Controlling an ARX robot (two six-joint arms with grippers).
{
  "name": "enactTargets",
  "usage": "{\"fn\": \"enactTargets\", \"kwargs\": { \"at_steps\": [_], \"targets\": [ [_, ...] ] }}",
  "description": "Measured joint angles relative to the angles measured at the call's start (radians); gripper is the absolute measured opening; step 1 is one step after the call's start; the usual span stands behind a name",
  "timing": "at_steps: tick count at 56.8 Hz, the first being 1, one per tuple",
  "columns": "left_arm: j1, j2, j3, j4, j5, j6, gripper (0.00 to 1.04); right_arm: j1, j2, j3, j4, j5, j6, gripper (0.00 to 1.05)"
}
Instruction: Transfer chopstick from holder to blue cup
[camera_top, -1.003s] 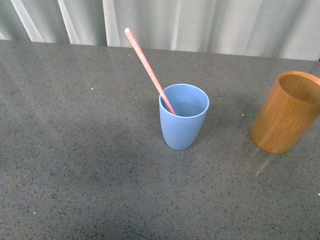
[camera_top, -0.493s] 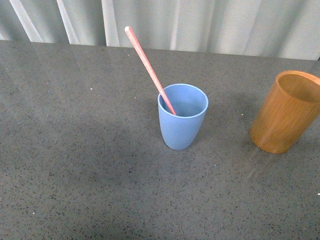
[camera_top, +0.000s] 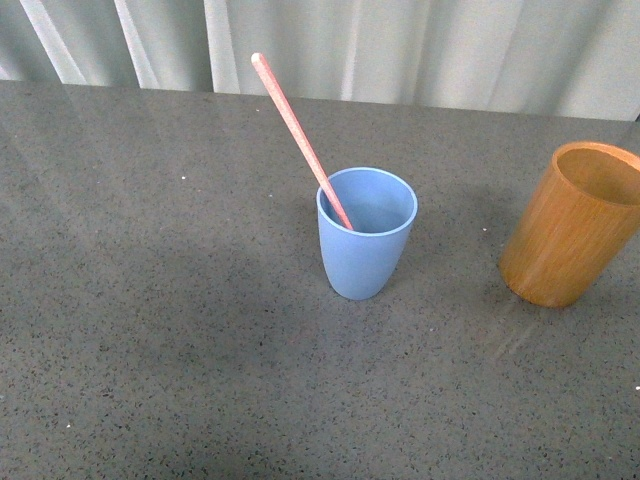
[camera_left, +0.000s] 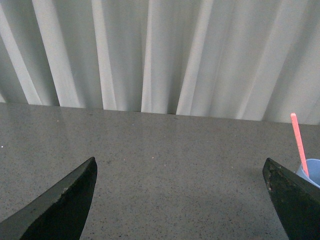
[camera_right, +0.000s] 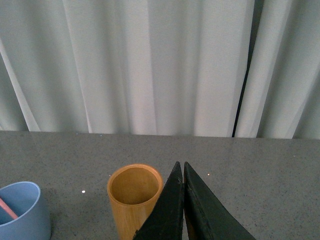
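Above the table, left claw (camera_left: 180, 200) gapes wide, empty; right claw (camera_right: 183, 200) clenched, empty.

A dark grey speckled counter (camera_top: 150, 300) fills the front view, glossy, with faint reflections near its far edge; behind that edge hangs a pale curtain (camera_top: 400, 45) in vertical folds; one dark gap (camera_right: 245, 75) parts its folds.

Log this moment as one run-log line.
chopstick in blue cup | holder empty | left gripper open | right gripper shut
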Motion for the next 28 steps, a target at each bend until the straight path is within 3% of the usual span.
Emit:
{"fn": "enactTargets", "kwargs": {
  "at_steps": [28],
  "targets": [
    [0.000,0.000,0.000,0.000,0.000,0.000,0.98,0.000,-0.179,0.000,-0.175,0.000,0.000,0.01]
  ]
}}
